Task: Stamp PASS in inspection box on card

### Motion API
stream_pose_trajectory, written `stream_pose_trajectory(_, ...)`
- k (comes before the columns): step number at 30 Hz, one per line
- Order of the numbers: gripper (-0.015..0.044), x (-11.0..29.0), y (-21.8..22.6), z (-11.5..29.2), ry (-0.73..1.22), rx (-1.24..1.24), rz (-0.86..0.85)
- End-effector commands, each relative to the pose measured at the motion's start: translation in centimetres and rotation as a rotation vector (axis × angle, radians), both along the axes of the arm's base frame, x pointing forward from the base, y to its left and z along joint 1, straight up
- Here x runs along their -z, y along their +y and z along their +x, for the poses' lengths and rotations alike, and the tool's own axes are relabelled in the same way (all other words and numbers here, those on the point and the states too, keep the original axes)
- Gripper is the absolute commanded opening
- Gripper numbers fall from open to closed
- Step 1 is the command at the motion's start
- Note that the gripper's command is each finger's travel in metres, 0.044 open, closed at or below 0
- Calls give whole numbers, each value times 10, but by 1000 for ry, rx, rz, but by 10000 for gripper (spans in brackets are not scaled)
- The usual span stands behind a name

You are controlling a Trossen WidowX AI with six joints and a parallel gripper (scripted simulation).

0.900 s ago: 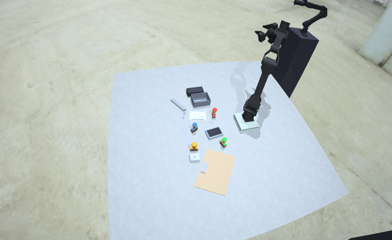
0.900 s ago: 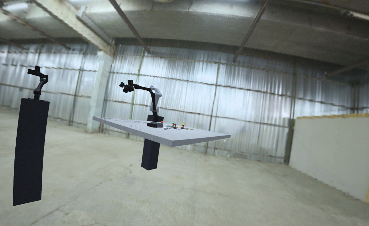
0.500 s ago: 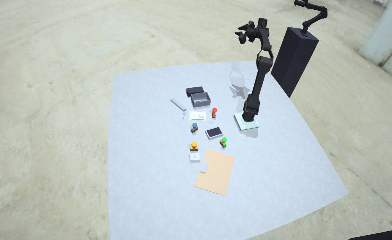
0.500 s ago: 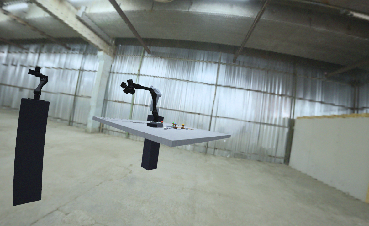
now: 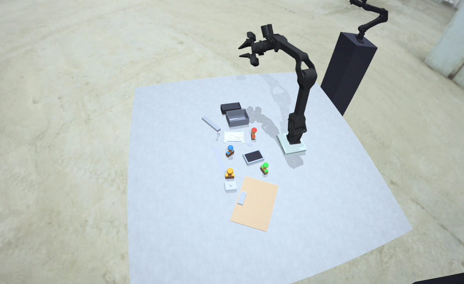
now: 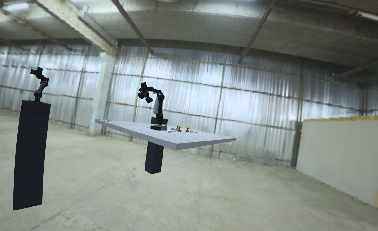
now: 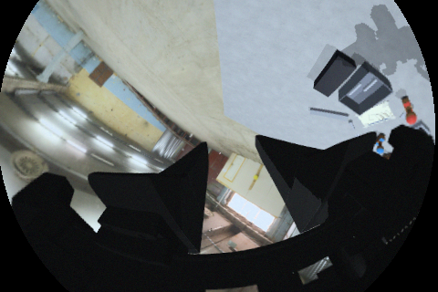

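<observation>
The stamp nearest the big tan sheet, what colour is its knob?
Green knob, clearest in the top view.

We see a matt black arm (image 5: 302, 95), a smooth pale table top (image 5: 177, 226), and a rough sandy floor (image 5: 50, 105).

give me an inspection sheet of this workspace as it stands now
surface: pale grey table on a dark pedestal.
job's things: four stamps upright, knobs red, blue, yellow, green; dark ink pad; tan card. PASS label unreadable.
clutter: open grey box, dark lid, white sheet, small pale blocks.
hand: partly open, holding nothing, high above the table's far edge.
cables: nothing seen.
surroundings: concrete floor, metal walls, dark pillar.
</observation>
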State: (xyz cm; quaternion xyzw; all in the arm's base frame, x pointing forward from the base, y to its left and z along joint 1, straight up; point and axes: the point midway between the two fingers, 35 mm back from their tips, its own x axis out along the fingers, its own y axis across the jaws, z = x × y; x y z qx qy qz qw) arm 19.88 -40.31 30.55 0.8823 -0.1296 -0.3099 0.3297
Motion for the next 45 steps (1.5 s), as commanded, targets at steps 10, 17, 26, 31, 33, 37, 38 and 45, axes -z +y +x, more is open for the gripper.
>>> stream_pose_trajectory(10, 210, 65, 161, 138, 307, -579, -139)
stream_pose_trajectory(17, 210, 97, 266, 166, 442, -952, -293)
stream_pose_trajectory(26, 210, 135, 384, 156, 599, -1380, -478)
stream_pose_trajectory(31, 210, 160, 456, 124, 703, -1689, -642)
stream_pose_trajectory(33, 210, 168, 480, 107, 740, -1813, -718)
stream_pose_trajectory(37, 210, 186, 516, 63, 815, -2085, -907)
stream_pose_trajectory(38, 210, 189, 523, 51, 831, -2153, -960)
stream_pose_trajectory(45, 210, 204, 547, 3, 894, -2454, -1222)
